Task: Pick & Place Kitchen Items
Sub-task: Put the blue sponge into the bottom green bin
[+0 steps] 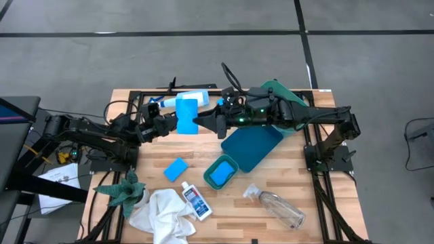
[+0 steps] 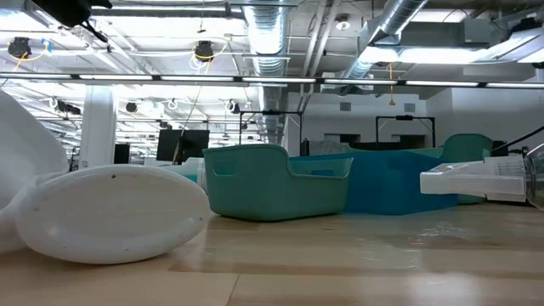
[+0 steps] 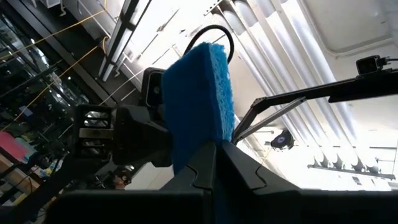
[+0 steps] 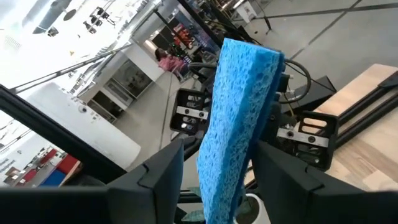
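**Sponge up between the two arms at mid-table**

The sponge (image 1: pixel 186 113) sits between left gripper (image 1: pixel 169 124) and right gripper (image 1: pixel 201 123). Behind it lies the spray bottle (image 1: pixel 178 99). Nearer the front: another sponge (image 1: pixel 175 169), a small tub (image 1: pixel 222 172), the cloth (image 1: pixel 161 215).

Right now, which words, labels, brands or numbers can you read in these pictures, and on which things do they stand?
No text can be read in any view.
Small white bottle: it has a blue label with print, too small to read.
Papers beside the table: printed, but too small to read.
Blue sponge between the left gripper and the right gripper: no print visible.
Spray bottle and clear bottle: no legible label.
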